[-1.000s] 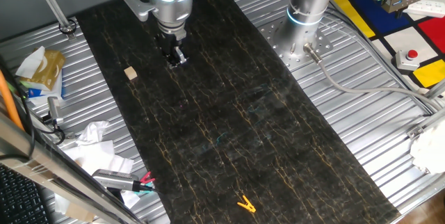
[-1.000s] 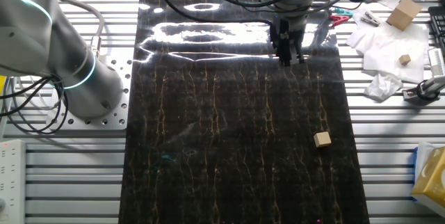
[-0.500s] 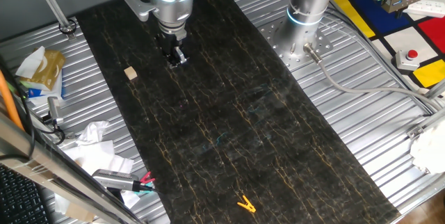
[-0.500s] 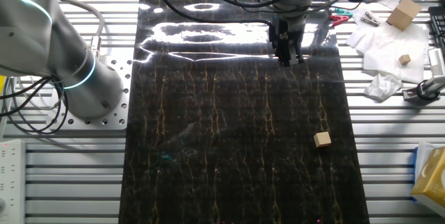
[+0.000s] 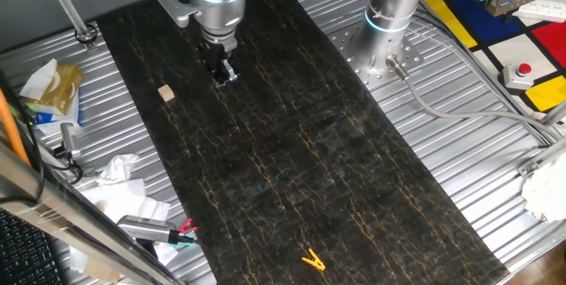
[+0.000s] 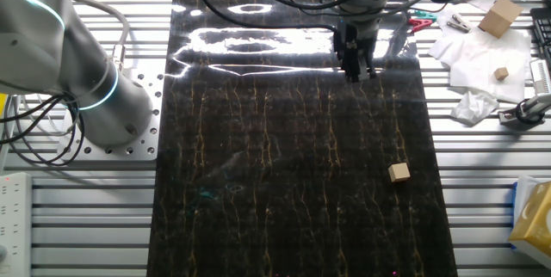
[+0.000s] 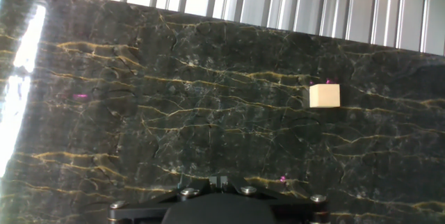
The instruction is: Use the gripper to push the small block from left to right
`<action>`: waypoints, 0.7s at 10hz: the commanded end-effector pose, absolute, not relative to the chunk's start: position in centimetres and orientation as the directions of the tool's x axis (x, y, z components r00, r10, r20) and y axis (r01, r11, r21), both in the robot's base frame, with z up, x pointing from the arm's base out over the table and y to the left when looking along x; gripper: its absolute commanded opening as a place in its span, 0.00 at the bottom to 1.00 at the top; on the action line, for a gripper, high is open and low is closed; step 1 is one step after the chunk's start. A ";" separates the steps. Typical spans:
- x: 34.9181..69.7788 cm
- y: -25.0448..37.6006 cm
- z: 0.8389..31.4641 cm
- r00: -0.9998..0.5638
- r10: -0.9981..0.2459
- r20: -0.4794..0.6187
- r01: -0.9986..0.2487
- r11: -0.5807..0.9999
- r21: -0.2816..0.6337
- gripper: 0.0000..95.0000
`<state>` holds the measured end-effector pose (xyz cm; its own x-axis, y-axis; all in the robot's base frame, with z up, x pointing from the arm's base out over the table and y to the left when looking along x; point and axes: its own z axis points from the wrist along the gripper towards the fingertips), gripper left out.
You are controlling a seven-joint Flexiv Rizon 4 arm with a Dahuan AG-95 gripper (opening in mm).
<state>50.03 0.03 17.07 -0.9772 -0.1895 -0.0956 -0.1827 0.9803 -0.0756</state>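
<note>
The small block (image 5: 165, 94) is a light tan cube lying on the dark marbled mat (image 5: 292, 161), near its left edge. My gripper (image 5: 225, 77) hovers well above the mat to the right of the block, well apart from it, fingers together and nothing between them. From the other side, the gripper (image 6: 355, 72) sits at the far end of the mat and the small block (image 6: 398, 172) lies nearer the camera, close to the mat's right edge. The hand view has the small block (image 7: 325, 96) ahead and to the right of the shut gripper (image 7: 219, 181).
A yellow clip (image 5: 312, 259) lies at the near end of the mat. Crumpled paper, tools and a red clip (image 5: 182, 229) clutter the ribbed table left of the mat. A second silver arm's base (image 5: 387, 28) stands to the right.
</note>
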 end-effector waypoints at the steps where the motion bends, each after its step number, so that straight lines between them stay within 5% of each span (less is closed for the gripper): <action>1: 50.0 0.0 17.1 -0.977 -0.189 -0.095 -0.182 0.980 -0.076 0.00; 5: 50.0 0.0 17.1 -0.977 -0.189 -0.095 -0.182 0.980 -0.076 0.00; 6: 50.0 0.0 17.1 -0.976 -0.195 -0.096 -0.194 0.981 -0.017 0.80; 7: 50.0 0.0 17.1 -0.976 -0.197 -0.096 -0.196 0.980 -0.019 0.80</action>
